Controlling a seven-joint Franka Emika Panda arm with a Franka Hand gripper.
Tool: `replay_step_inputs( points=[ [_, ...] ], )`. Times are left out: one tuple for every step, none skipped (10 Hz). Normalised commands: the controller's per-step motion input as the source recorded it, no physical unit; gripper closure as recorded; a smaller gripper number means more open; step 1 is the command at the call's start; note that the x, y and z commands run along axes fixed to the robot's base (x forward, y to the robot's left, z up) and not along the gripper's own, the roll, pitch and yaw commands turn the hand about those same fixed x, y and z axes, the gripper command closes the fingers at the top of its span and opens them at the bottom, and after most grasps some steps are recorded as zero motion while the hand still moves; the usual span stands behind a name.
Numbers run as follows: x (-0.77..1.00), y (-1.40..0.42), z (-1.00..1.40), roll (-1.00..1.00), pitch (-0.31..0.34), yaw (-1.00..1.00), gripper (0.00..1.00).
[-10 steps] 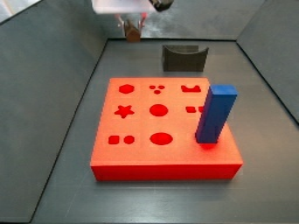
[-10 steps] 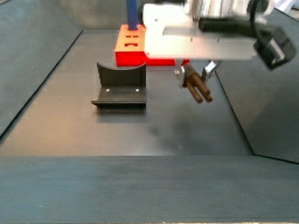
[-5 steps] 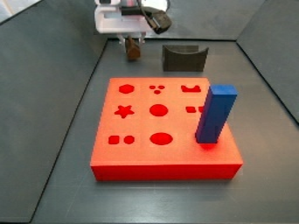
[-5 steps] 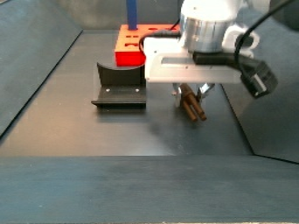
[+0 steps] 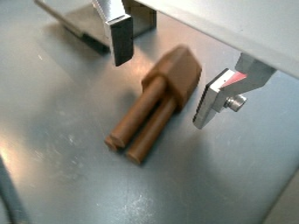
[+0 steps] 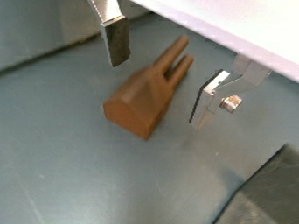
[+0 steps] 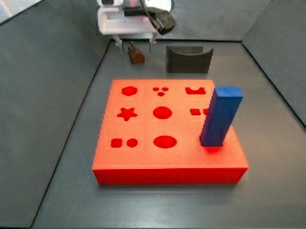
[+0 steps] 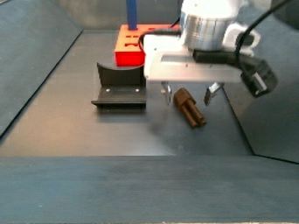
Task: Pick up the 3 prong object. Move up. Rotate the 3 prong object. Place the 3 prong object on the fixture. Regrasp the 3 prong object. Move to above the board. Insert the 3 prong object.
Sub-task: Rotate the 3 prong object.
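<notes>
The 3 prong object (image 5: 158, 101), a small brown peg, lies flat on the grey floor; both wrist views show it, with its prongs (image 6: 176, 61) at one end. My gripper (image 5: 167, 70) (image 6: 162, 70) hangs right over it, open, a finger (image 5: 121, 39) standing clear of it on each side. Both side views place the gripper (image 8: 188, 94) (image 7: 134, 45) low over the peg (image 8: 190, 111) (image 7: 138, 55), beside the dark fixture (image 8: 118, 87) (image 7: 187, 59). The red-orange board (image 7: 143, 156) lies nearer the front in a side view.
A tall blue block (image 7: 220, 116) stands upright on the board's right side. The board (image 8: 131, 44) and block (image 8: 131, 10) sit behind the fixture in a side view. Sloping grey walls enclose the floor.
The gripper came down with the peg, then let it go. The fingers have parted and the peg now rests flat on the floor between them.
</notes>
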Motion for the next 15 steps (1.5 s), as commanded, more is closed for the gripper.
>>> replay_step_inputs(
  points=[
    [-0.01,0.00,1.00,-0.01,0.059,0.00,0.00],
    [-0.01,0.00,1.00,-0.02,0.072,0.00,0.00],
    [-0.01,0.00,1.00,-0.02,0.068,-0.01,0.00],
    [-0.02,0.00,1.00,-0.02,0.060,-0.01,0.00],
    [-0.02,-0.01,0.93,-0.02,0.056,-0.01,0.00],
    [-0.03,-0.01,0.77,-0.02,0.054,-0.01,0.00],
    [-0.03,-0.01,0.55,-0.02,0.052,-0.01,0.00],
    [0.00,0.00,0.00,0.00,0.000,1.00,0.00],
    [0.00,0.00,-0.11,0.00,0.000,1.00,0.00],
    [0.03,0.00,-0.21,0.00,-0.001,1.00,0.00],
    [0.05,0.01,-0.14,0.00,-0.002,1.00,0.00],
    [0.04,0.01,-0.06,0.00,-0.002,1.00,0.00],
    [0.03,0.01,-0.05,0.00,-0.003,1.00,0.00],
    [0.03,0.01,-0.05,0.00,-0.003,1.00,0.00],
    [0.04,0.01,-0.04,0.00,-0.003,1.00,0.00]
  ],
)
